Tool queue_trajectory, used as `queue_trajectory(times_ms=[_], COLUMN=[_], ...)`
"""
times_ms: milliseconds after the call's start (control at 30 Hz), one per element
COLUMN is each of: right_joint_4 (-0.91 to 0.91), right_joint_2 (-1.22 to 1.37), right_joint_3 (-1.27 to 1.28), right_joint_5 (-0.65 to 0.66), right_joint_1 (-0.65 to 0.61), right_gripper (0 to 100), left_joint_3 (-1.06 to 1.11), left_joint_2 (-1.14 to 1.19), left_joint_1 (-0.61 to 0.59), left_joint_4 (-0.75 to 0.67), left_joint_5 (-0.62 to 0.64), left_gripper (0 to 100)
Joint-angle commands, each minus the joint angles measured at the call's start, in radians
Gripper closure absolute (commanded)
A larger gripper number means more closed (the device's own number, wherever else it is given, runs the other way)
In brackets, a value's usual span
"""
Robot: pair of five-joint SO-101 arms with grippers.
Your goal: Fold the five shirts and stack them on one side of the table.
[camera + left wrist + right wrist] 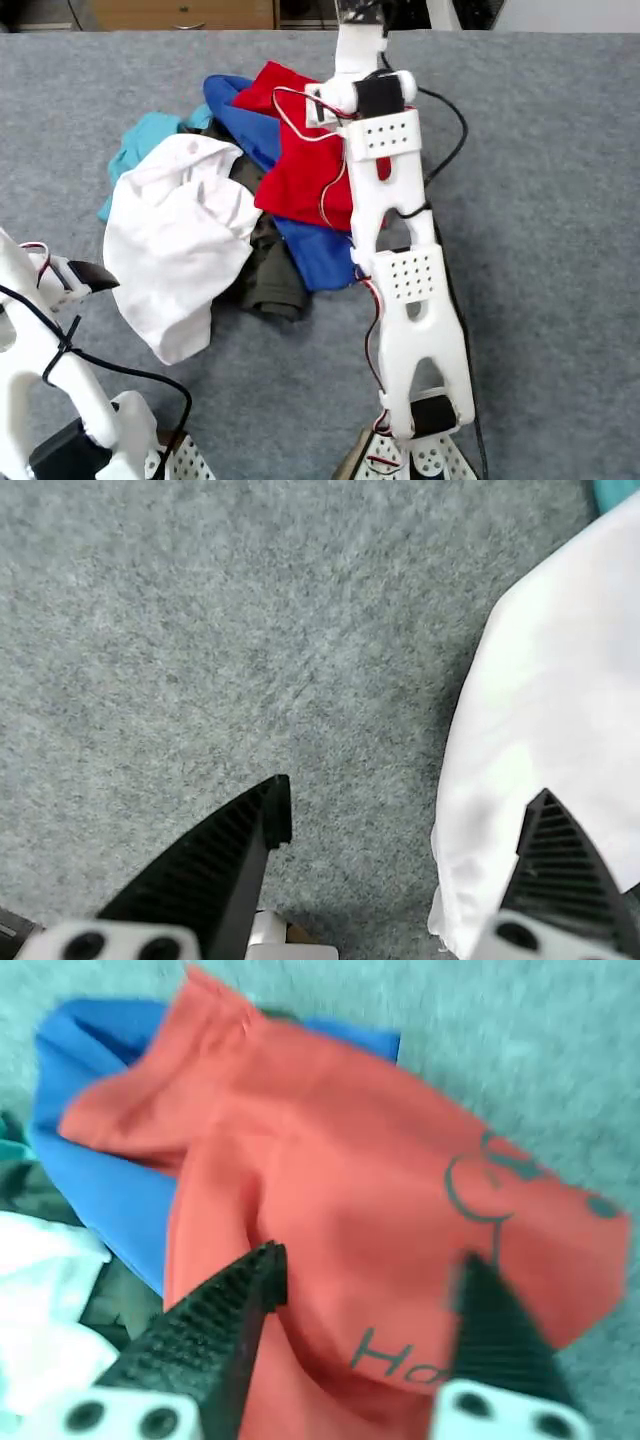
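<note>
Lettering (pixel 385 1358) marks red shirt (pixel 330 1140) below right gripper (pixel 370 1260).

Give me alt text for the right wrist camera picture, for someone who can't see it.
The right gripper hangs open above a crumpled red shirt with dark print. The red shirt lies over a blue shirt, with a white shirt beside them, all on a grey table.
</note>
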Motion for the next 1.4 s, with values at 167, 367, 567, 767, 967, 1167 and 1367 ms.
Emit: queue_trajectory(times_ms=[167,367,567,767,967,1167,1367], right_joint_4=[0.026,0.029,-0.057,-0.057,0.041,0.052,0.061], right_joint_2=[-0.255,-0.159,0.019,0.062,-0.045,-0.214,-0.185], right_joint_3=[0.008,0.248,0.3,0.071,-0.048,-0.038,-0.015], right_joint_5=[0.014,-0.066,-0.161,-0.061,-0.021,0.018,0.058], right_joint_1=[0.019,0.021,0.007,0.01,0.008,0.008,0.021], right_gripper=[96.7,60.4,41.5,99.8,98.8,99.6,99.5], left_joint_3=[-0.008,-0.006,-0.002,0.0,-0.002,-0.002,-0.008], left_joint_2=[-0.008,-0.008,-0.008,-0.008,-0.008,-0.008,-0.008], left_joint_1=[0.0,-0.003,-0.002,-0.006,-0.005,0.0,0.0], left_joint_4=[0.002,-0.005,-0.005,-0.005,-0.005,-0.005,-0.005], left_joint_5=[-0.002,-0.002,0.0,-0.002,-0.002,0.0,0.003], left_gripper=[64,64,64,64,64,64,64])
